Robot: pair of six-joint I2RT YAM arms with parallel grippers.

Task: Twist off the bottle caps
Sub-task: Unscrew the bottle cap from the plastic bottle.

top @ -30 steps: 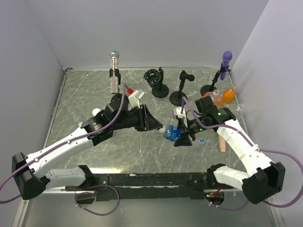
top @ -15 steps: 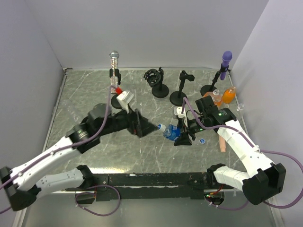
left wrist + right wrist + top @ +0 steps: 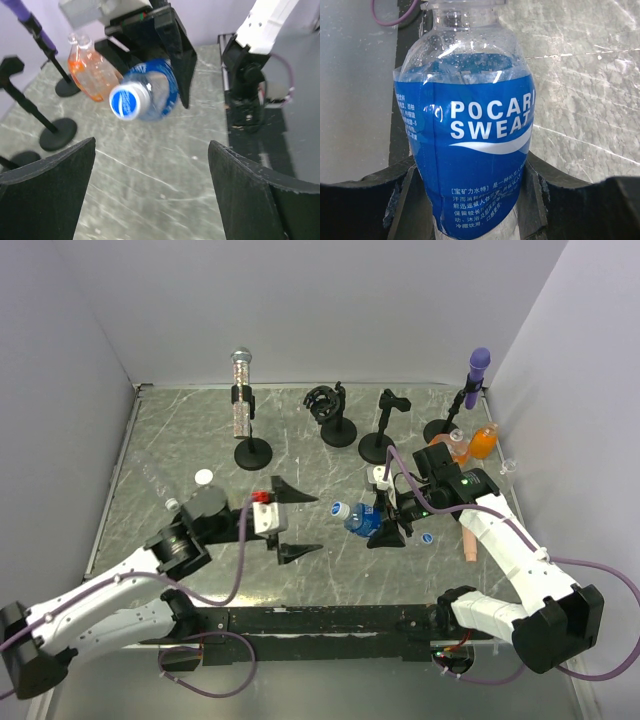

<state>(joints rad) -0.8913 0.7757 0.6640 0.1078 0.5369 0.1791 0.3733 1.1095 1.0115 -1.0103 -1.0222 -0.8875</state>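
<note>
Right wrist view makes it obvious: the right gripper [image 3: 472, 206] is clamped around the middle of the blue-labelled bottle [image 3: 470, 100], holding it roughly sideways so its blue cap [image 3: 126, 102] points straight at the left gripper [image 3: 152, 186]. That one's jaws are spread wide with nothing in them, clear of the cap, lined up for a grab and twist, I'd guess. Nothing sits between them. A loose blue cap [image 3: 427, 538] lies just beside the right gripper, with orange bottles [image 3: 474, 444] and black stands [image 3: 341, 432] toward the far right corner of the table [image 3: 170, 435].
</note>
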